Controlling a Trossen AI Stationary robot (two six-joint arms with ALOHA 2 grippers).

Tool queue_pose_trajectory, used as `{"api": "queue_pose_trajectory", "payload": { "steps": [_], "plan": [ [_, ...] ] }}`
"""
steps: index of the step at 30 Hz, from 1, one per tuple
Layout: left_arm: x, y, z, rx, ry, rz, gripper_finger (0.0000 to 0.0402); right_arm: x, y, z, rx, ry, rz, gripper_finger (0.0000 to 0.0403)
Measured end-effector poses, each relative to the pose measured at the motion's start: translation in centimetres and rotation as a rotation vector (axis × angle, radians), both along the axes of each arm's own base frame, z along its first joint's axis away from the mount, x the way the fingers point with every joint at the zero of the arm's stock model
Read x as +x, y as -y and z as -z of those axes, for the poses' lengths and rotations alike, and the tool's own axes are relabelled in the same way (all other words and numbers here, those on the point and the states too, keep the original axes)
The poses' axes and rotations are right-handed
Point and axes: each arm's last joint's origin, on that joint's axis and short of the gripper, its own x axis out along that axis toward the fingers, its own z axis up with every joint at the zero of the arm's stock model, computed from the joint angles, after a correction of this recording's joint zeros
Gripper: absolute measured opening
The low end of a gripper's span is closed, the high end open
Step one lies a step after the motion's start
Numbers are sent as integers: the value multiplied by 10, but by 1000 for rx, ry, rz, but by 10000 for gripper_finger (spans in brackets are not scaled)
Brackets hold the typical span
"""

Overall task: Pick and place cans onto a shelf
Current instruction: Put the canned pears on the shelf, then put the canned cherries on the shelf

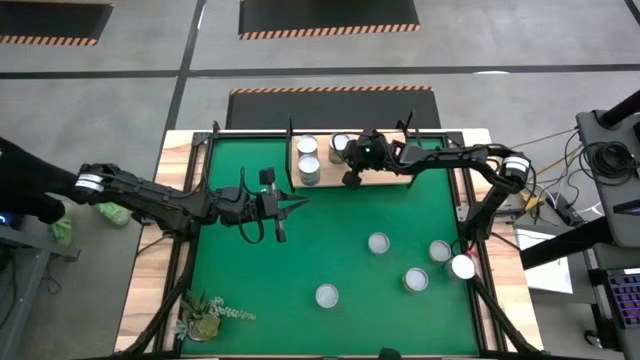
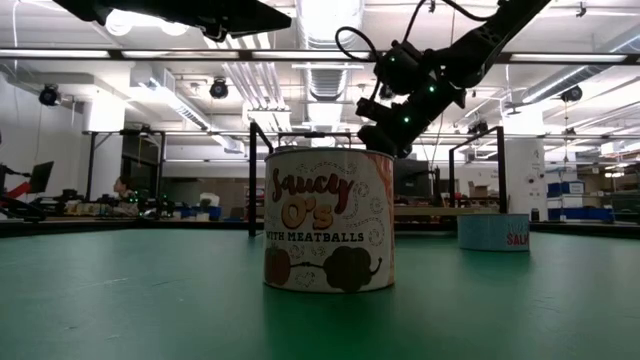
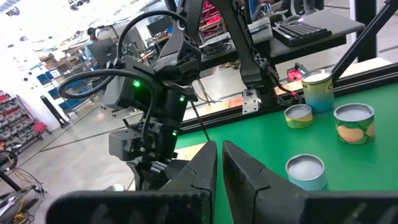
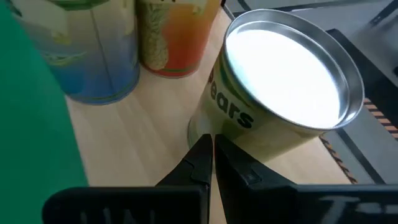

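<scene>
Cans: three on shelf (image 1: 390, 172) at far edge of mat, five loose on green mat (image 1: 330, 240) toward right-near side. On shelf: two stacked-looking at left end (image 1: 308, 158), third (image 1: 341, 146) just beside right gripper (image 1: 352, 180). Loose ones: (image 1: 378, 243), (image 1: 440, 250), (image 1: 462, 267), (image 1: 415, 279), (image 1: 327, 295); last sits closest to low camera, label reads meatballs (image 2: 329, 220).

Right gripper over shelf, fingers pressed together, pinching nothing; tips just beside base of pears can (image 4: 280, 87), not around it. Left gripper (image 1: 290, 205) over mat left of centre, also pressed together, empty, well apart from every can.

Handling, judged: rigid metal tins, prob. full so moderately heavy for size; won't crush under squeeze. Paper labels give some friction, but round wall means narrow contact, can may twist or slip if taken off-centre. Shiny lids slick, no use as grip point. Best hold: fingers spread wide first, straddle body at mid-height across full width, square to axis. Low grip risks tipping on lift; high grip near rim risks sliding off. Keep upright on set-down, shelf getting crowded at left, so place toward bare right part w/o knocking neighbours.

Plant sprig (image 1: 205, 315) at near-left corner, not part of job.
</scene>
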Motion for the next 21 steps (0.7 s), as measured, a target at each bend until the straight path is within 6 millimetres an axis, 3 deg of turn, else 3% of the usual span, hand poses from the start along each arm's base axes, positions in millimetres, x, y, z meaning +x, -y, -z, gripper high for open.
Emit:
{"api": "queue_pose_trajectory", "payload": {
  "steps": [6, 11, 16, 21],
  "plan": [
    [0, 0, 0, -3, 1, 0, 8, -1, 1, 0, 2, -5, 0, 9],
    [0, 0, 0, -3, 1, 0, 8, -3, -14, -15, 34, 30, -36, 9],
    [0, 0, 0, -3, 1, 0, 8, -7, -51, -38, 153, 79, -201, 9],
    [0, 0, 2, -26, -11, -2, 8, -5, -110, -58, 221, 126, -386, 9]
  ]
}}
